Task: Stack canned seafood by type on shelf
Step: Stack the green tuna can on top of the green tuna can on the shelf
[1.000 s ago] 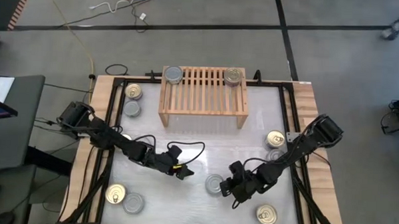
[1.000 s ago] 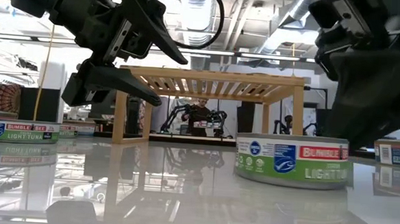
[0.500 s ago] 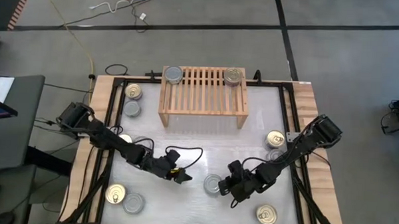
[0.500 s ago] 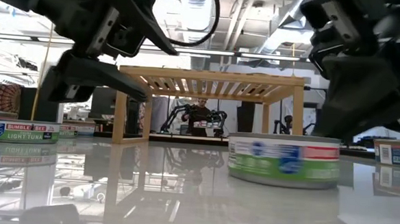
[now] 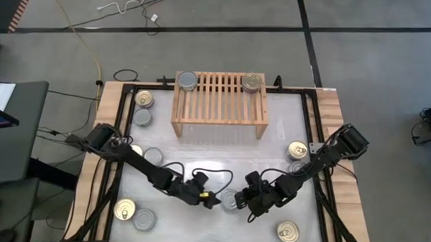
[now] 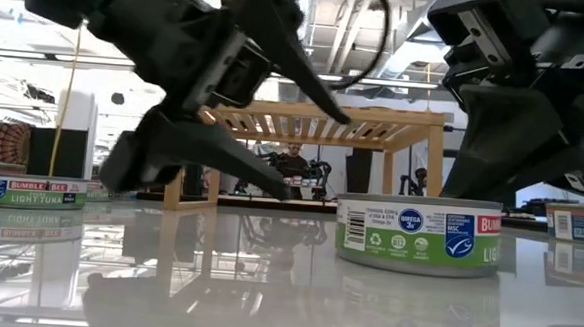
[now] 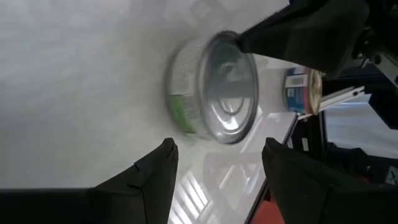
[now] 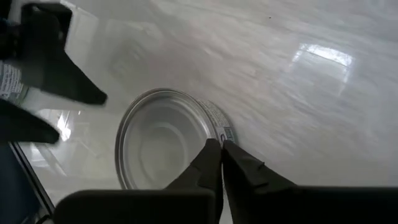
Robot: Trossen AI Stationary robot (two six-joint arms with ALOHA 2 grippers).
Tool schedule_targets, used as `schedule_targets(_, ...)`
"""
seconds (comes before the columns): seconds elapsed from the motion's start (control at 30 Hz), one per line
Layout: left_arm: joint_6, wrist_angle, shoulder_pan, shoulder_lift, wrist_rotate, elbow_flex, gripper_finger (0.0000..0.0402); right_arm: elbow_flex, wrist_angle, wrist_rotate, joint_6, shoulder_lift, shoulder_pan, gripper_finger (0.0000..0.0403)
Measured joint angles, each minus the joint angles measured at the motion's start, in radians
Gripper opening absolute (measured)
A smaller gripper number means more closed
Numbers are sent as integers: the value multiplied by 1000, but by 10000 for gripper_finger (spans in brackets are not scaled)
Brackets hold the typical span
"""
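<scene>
The right end effector (image 8: 221, 148), fingers together, presses against the rim of a silver-topped tuna tin (image 5: 231, 200) near the tabletop's (image 5: 200, 145) six o'clock edge, with the left end effector (image 5: 211, 201), fingers apart, closing from nine o'clock. Both could collide, or the tin skid away. It lies flat, axis vertical, far from the shelf (image 5: 220, 98).

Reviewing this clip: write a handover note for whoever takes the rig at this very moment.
Left hand: open, just left of a silver-top can at front centre.
Right hand: shut, tips at that can's rim, nothing held.
Shelf: one silver-top can at its left end, one gold-lid can at its right.
Loose on the table: cans at the left edge, front left, right edge and front right.
Done: two cans shelved. Left: all the rest.
</scene>
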Motion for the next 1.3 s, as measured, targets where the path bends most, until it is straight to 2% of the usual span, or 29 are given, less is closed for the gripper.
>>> schedule_targets(0.27, -68, -14, 3, 43, -2, 30, 224, -2, 12, 87, 65, 2, 0, 16)
schedule_targets(0.57, -67, 20, 14, 62, -28, 30, 224, 2, 13, 68, 67, 35, 17, 17)
schedule_targets(0.8, -118, 156, 19, 134, 5, 32, 224, 3, 39, 64, 70, 50, 28, 20)
schedule_targets(1.3, -158, 146, 22, 134, 55, 33, 224, 3, -16, 23, 100, 52, 36, 17)
